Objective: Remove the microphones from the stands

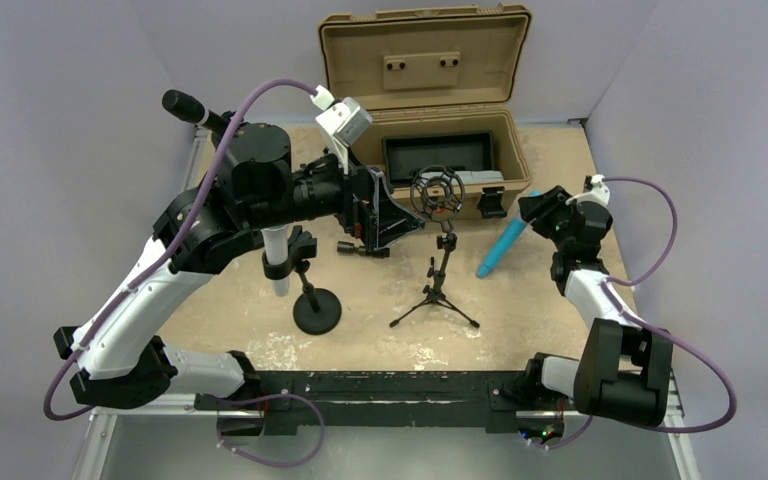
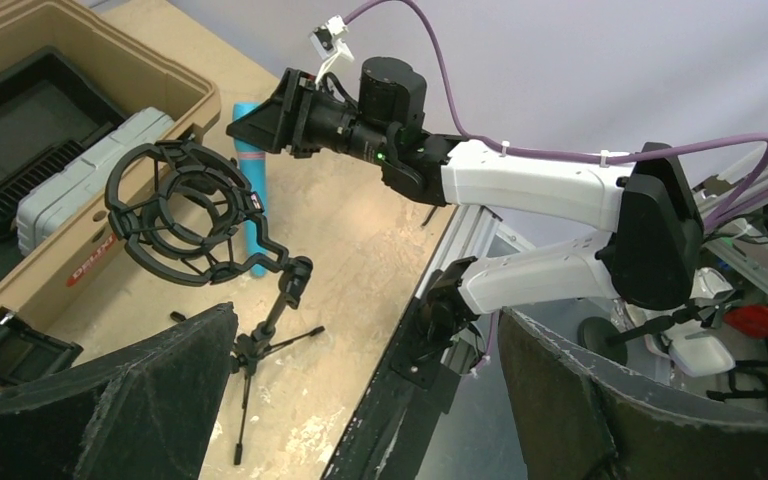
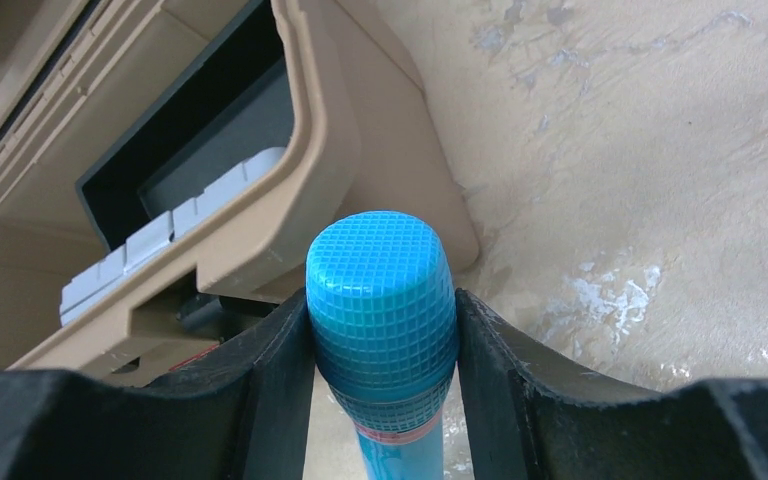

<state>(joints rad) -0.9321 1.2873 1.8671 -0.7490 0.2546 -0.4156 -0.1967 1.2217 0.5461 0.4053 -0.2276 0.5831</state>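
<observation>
Right wrist view is showing the right end effector (image 3: 381, 300) closing narrowly on the blue microphone (image 3: 382, 290), both pads pressing the sides of its mesh head. From above, the microphone is hanging tilted at 3 o'clock of the tripod stand (image 1: 438, 292), clear of it. Its lower end is pointing toward the worktop (image 1: 545, 315), and I cannot tell whether it is touching. The shock mount (image 1: 437, 190) atop that stand is sitting empty, so the removal is looking essentially done.

I am judging the microphone as rigid and fairly light, with a smooth barrel that could slip. The mesh head may dent under a hard squeeze, so the barrel below the head is looking like the safer place to grip.

The left end effector (image 2: 367, 318) is standing wide open, holding nothing, just at 9 o'clock of the shock mount. The open tan case (image 1: 425, 50) is lying at 12 o'clock, its front corner close beside the microphone head, so that corner is crowding any move toward 12 o'clock. A round-base stand (image 1: 317, 312) is standing at 8 o'clock of the tripod, well apart from the microphone.
</observation>
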